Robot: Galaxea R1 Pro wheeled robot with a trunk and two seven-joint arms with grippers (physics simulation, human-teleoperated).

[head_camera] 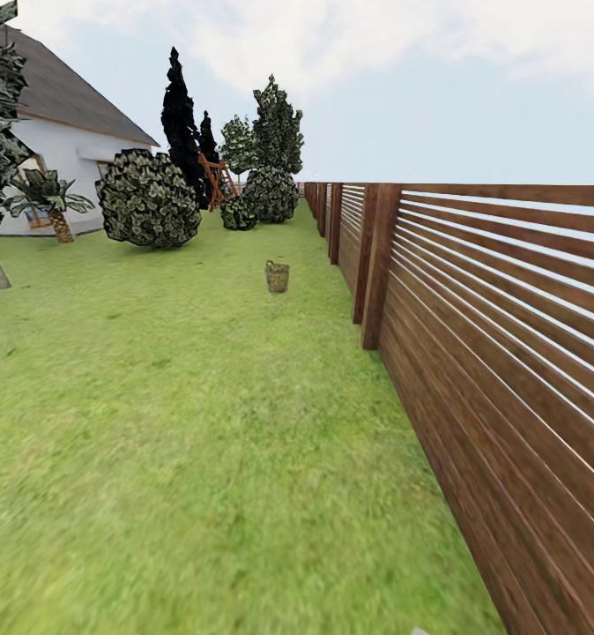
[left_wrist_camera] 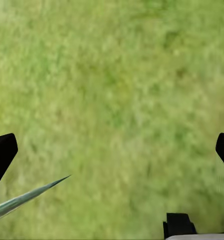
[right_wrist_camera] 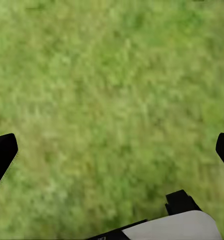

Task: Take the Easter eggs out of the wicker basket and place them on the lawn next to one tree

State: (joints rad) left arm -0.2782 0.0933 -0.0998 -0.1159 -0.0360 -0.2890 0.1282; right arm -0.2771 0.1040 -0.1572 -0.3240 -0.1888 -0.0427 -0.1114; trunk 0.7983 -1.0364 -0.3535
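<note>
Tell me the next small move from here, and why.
Probably drive straight ahead toward the wicker basket: it stands far off on the lawn near the fence, and both open grippers, left gripper and right gripper, face bare grass.

Long brown wooden fence down the right side. White house with grey roof far left. Small palm beside it. Round bushes and tall black tree further back.

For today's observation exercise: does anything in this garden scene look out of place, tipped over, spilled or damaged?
Nothing stands out. The wicker basket stands upright on the lawn near the wooden fence, with nothing spilled around it. Its contents are too small to make out. Both wrist views show open grippers over plain grass.
</note>
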